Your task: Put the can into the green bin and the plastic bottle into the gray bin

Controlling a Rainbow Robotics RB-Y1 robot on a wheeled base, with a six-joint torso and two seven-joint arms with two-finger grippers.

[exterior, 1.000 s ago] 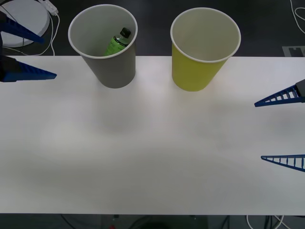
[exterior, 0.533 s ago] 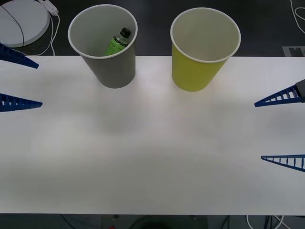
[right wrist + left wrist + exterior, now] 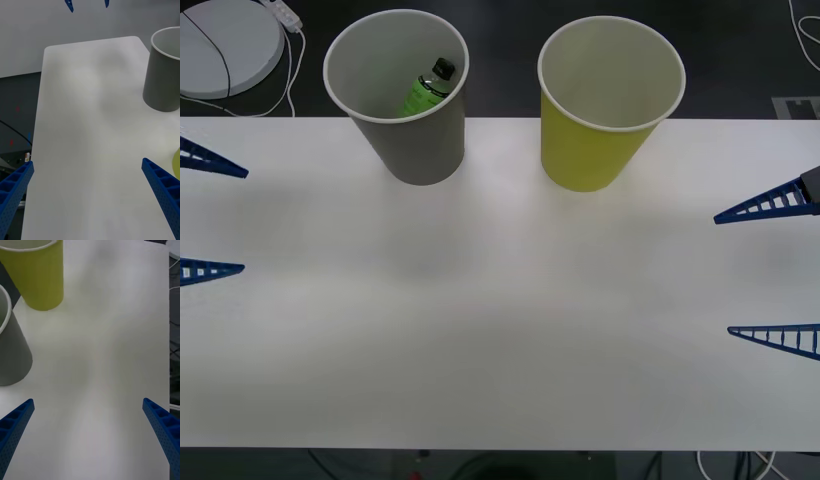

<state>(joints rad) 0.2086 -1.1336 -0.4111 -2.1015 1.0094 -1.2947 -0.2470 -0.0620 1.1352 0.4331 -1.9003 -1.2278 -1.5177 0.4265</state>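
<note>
The gray bin [image 3: 405, 140] stands upright at the table's back left, with the plastic bottle [image 3: 425, 92] leaning inside it, black cap up. To its right stands the green bin [image 3: 595, 150], showing a pale inside. The can is out of view. My left gripper [image 3: 245, 220] hovers open at the left table edge with nothing between its fingers, nearer than the gray bin [image 3: 11, 348] and the green bin [image 3: 39, 277]. My right gripper [image 3: 722, 274] is open and holds nothing at the right edge, well clear of the gray bin [image 3: 163, 75].
The white table [image 3: 500, 320] spreads wide between the two arms. A white round disc [image 3: 230, 40] with a cable lies on the floor behind the back left corner. A loose cable [image 3: 725, 465] trails below the front right edge.
My left gripper has drawn back from beside the gray bin toward the near side along the left table edge, still open. The right gripper and both bins have not moved.
</note>
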